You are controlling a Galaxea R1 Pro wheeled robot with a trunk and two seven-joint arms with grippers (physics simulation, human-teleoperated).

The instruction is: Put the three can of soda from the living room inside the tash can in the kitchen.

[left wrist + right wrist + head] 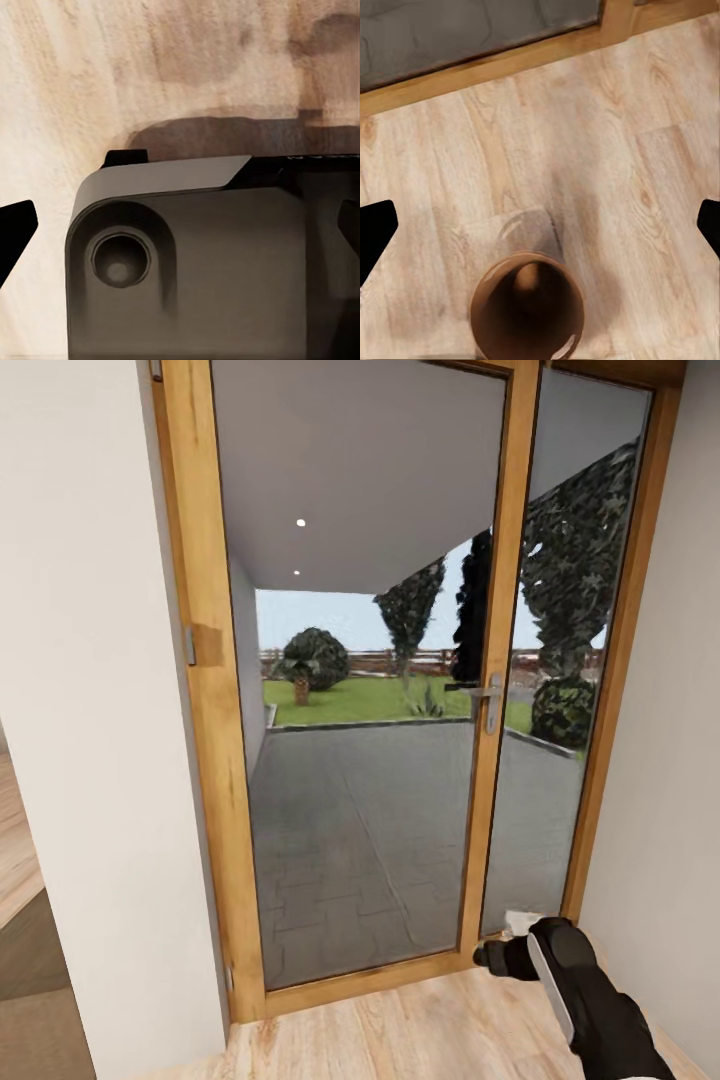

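Right end effector: in the right wrist view I see only its two dark fingertips (pixel 376 232) at the frame's edges, spread wide with nothing between them.
Right arm: in the head view the black forearm (pixel 585 995) reaches forward at the near right, low, stopping just short of the door; I judge it is tucked there for driving, not reaching.
Left end effector: two dark fingertips show at the edges of the left wrist view, spread wide, but I cannot tell whether it holds anything.
Left wrist outlook: a grey moulded body (pixel 202 262) with a round recess, which I take to be part of my own base, lies close below, over pale wood.
Trash can: the round brown bin (pixel 527 307) sits on the floor right below the right end effector, mouth up, dark inside; I see no can in it.
Floor: light wood planks (pixel 607 150) run from the bin to the door's threshold.
Door: a wood-framed glass door (pixel 355 690) stands ahead, its metal handle (pixel 491 700) on the right, paving and lawn beyond.
Wall: a white wall (pixel 90 710) closes off the left.
Soda cans: none in sight here.
Task stage: I judge I am in transit, with the cans not yet fetched.
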